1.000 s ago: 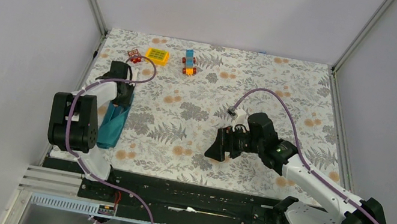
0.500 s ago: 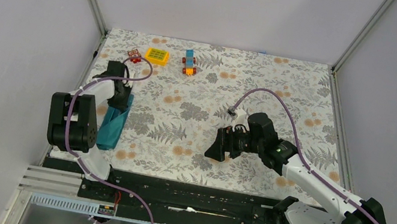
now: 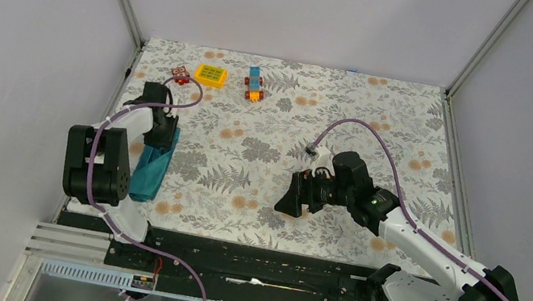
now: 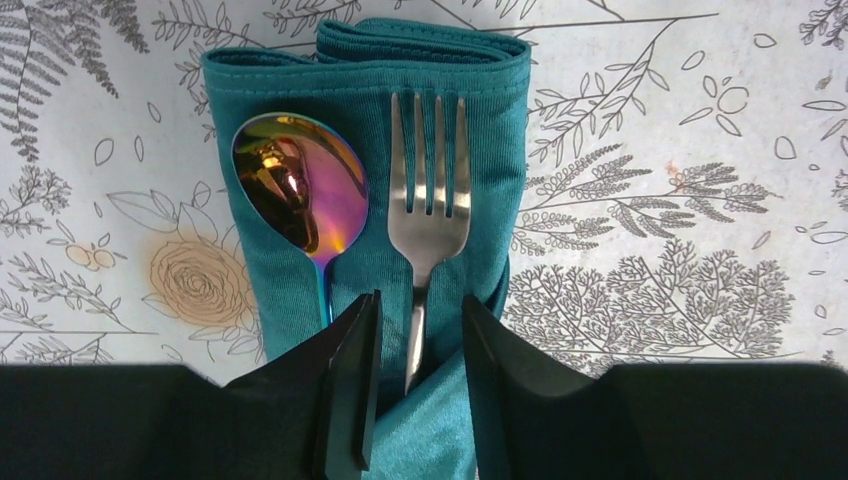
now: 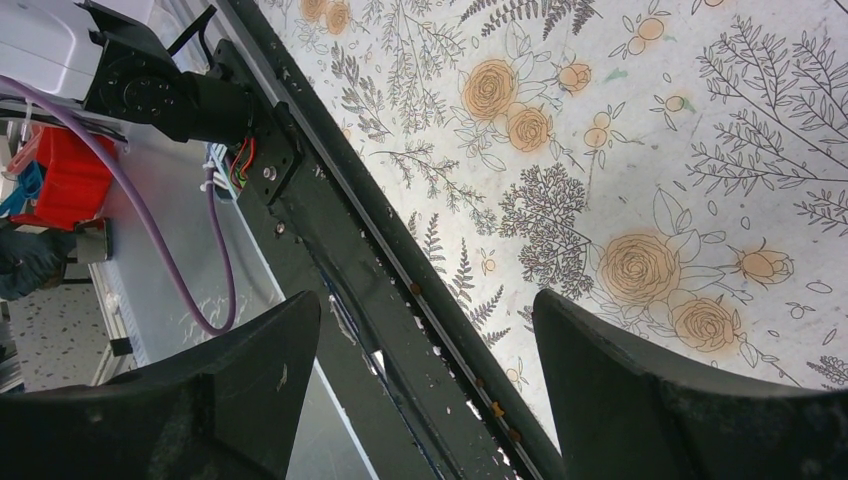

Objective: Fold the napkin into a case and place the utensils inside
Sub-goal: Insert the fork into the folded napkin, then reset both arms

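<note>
A: Left wrist view first. Left gripper (image 4: 420,310) pose?

B: It points down over the napkin (image 4: 490,150). The fingers (image 4: 350,380) are a narrow way apart and straddle the fork (image 4: 430,200) handle with a gap on both sides. They grip nothing.

A: And the spoon (image 4: 295,185)?

B: It lies at 9 o'clock of the fork, just beside it, not touching. Both heads point to 12 on the folded teal cloth, and both handles run under a fold at 6.

A: Top view?

B: The napkin is a narrow strip at the 9 o'clock edge of the table (image 3: 292,122). The left arm is folded back, wrist over the strip's far end. The right gripper (image 3: 296,196) hovers near centre, toward 5 o'clock, spread wide and empty. The right arm stretches in from 4.

A: Clutter?

B: A red toy (image 3: 181,75), a yellow block (image 3: 211,75) and a blue-orange toy (image 3: 255,84) sit in a row at 11 o'clock. The red toy is nearest the left arm, and a purple cable (image 3: 194,97) loops just beside it.
</note>
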Controlling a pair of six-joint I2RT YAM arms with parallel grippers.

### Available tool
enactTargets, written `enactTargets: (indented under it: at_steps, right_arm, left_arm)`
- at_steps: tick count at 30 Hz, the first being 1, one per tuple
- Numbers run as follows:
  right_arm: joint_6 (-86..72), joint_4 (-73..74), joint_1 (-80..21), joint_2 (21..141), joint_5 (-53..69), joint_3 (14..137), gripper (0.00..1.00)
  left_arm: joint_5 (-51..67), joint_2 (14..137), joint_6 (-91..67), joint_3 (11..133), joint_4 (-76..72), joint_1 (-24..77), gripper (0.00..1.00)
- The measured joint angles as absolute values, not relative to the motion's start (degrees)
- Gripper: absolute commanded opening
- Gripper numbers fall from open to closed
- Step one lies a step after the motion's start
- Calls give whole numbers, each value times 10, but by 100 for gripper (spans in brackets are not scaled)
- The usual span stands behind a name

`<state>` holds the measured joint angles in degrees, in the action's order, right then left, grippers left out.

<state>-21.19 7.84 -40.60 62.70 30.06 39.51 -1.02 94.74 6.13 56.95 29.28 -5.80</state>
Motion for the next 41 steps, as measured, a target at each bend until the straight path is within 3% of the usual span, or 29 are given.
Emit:
enactTargets:
  at_steps: [5,10,13,19,30,31,32,41]
  right_arm:
    - [-212,94,-405,621,273,397,87]
    - [-219,173,-402,588,173,435,93]
    - [-225,238,-400,551,89,478,99]
    - [-217,382,-399,486,-76,639,100]
    - [-165,542,-399,430,-283,947,99]
    - [-160,548,-399,430,-295,966,100]
    - [-156,552,-399,430,-305,982,100]
    - [-136,580,-399,428,-351,1047,100]
  left_arm:
    - [-10,900,40,570,308,-58,44]
    - [19,791,-2,582,316,-48,48]
    - [32,728,-35,626,318,20,51]
    - [93,679,-76,774,293,199,57]
    - [148,491,-86,839,234,198,76]
    - [150,474,-85,839,225,198,81]
    - [150,459,-84,839,218,198,97]
    - [141,389,-75,848,171,198,99]
